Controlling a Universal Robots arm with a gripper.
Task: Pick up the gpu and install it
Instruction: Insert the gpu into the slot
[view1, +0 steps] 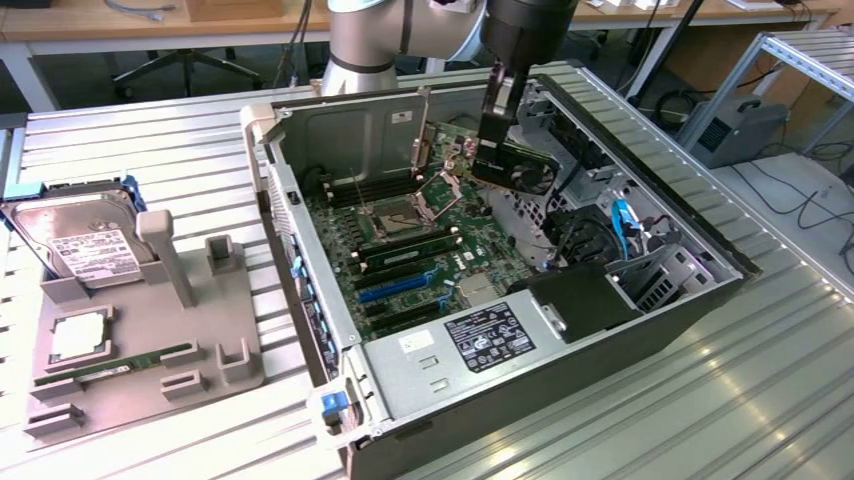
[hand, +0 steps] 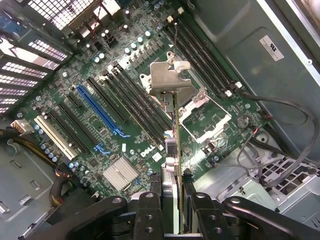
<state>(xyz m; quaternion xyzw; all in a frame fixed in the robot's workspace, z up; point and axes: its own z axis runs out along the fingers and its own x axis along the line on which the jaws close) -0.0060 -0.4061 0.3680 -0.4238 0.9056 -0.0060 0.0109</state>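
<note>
Wrist view shows the fingers (hand: 149, 207) closed partway on the gpu (hand: 171, 147), which hangs edge-on above the motherboard (hand: 135, 150) inside the open case (view1: 561, 395). We judge the card light, stiff and fragile; we advise a grip across its flat faces near the upper edge, leaving the lower edge free

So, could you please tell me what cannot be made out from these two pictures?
Wrist view: the flat green-and-black gpu card, clamped in the end effector, shows edge-on; its faces are hidden.
Exterior view: the card's green circuit face, turned away behind its black cooler.
Exterior view: print on the white label of the silver hard drive, too small.
</note>
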